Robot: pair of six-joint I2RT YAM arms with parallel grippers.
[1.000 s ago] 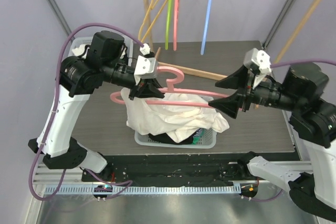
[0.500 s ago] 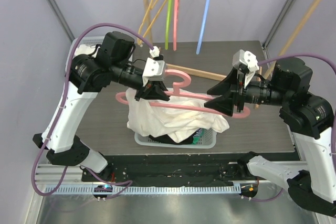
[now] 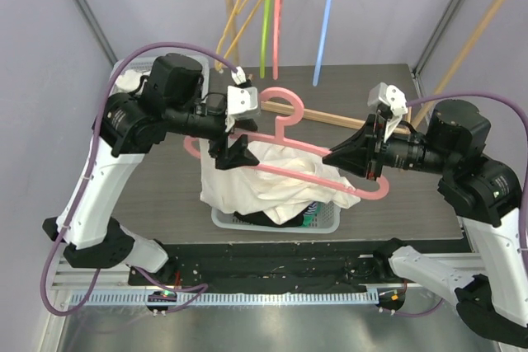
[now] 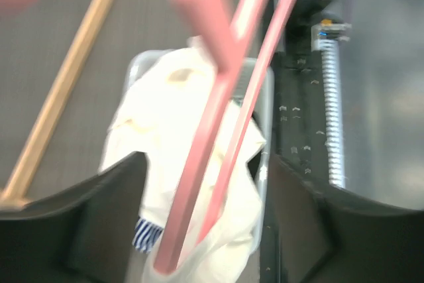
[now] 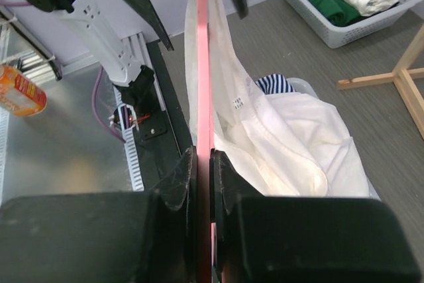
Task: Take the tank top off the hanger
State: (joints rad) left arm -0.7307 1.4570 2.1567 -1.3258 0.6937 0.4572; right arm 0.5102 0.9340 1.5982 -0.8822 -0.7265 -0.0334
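A pink hanger (image 3: 285,166) hangs in the air between the two arms, its right end lower. The white tank top (image 3: 264,187) lies heaped over a basket below, and its cloth still reaches up around the hanger's left end. My left gripper (image 3: 234,151) is open, with its fingers on either side of the hanger (image 4: 218,97) and the tank top (image 4: 165,117) beneath. The right gripper (image 3: 342,164) is shut on the hanger's right arm. In the right wrist view its jaws (image 5: 203,160) pinch the pink bar (image 5: 201,64) beside the tank top (image 5: 298,144).
A white basket (image 3: 326,222) of clothes sits under the tank top. Another basket (image 5: 371,21) with folded green and white clothes stands at the far left. A wooden rack (image 3: 330,114) with orange, green, pink and blue hangers (image 3: 326,30) rises behind.
My left gripper has opened and let go of the hanger. The right gripper has closed on the hanger's right arm, and that end has dropped lower.
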